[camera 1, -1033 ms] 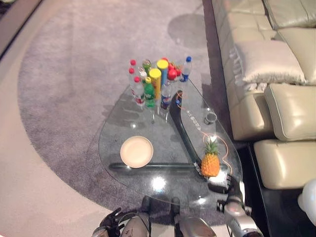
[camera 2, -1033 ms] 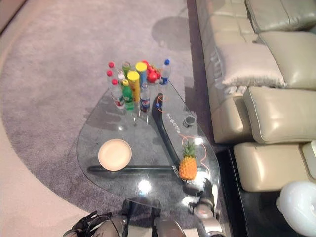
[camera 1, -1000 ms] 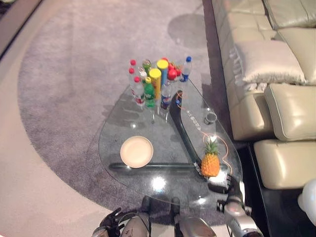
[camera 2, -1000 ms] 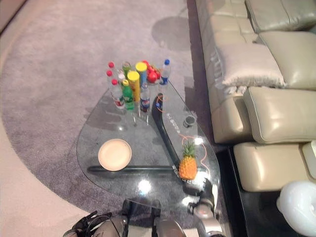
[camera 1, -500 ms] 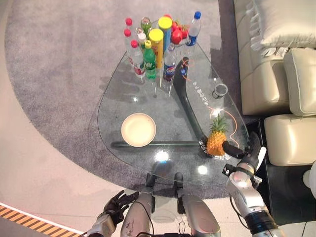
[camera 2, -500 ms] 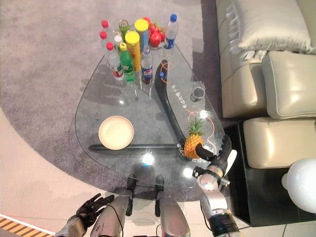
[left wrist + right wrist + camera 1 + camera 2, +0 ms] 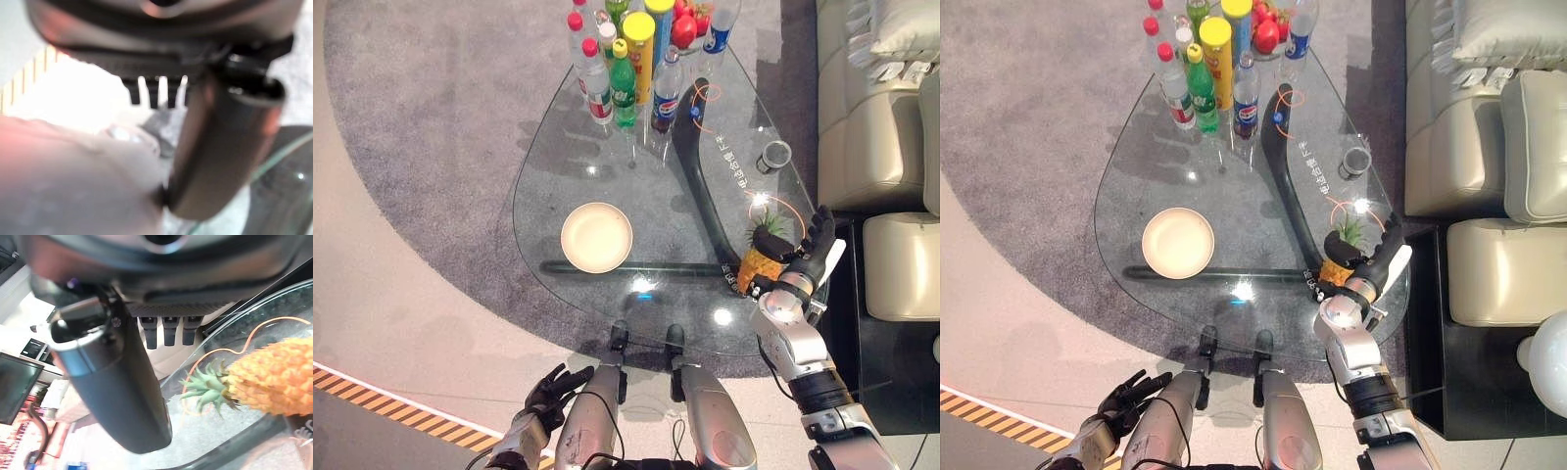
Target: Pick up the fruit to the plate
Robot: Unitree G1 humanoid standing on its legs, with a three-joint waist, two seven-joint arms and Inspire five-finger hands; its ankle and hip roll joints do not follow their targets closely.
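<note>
Nearest, the left hand (image 7: 551,388) hangs relaxed. The right hand (image 7: 801,260) is unclenched, just right of the pineapple (image 7: 754,267) at the table's (image 7: 548,196) near right edge. Wrap the fingers round its body before lifting it left to the plate (image 7: 596,237).

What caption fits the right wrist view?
Open right hand beside the pineapple on the glass table, not yet gripping.
</note>
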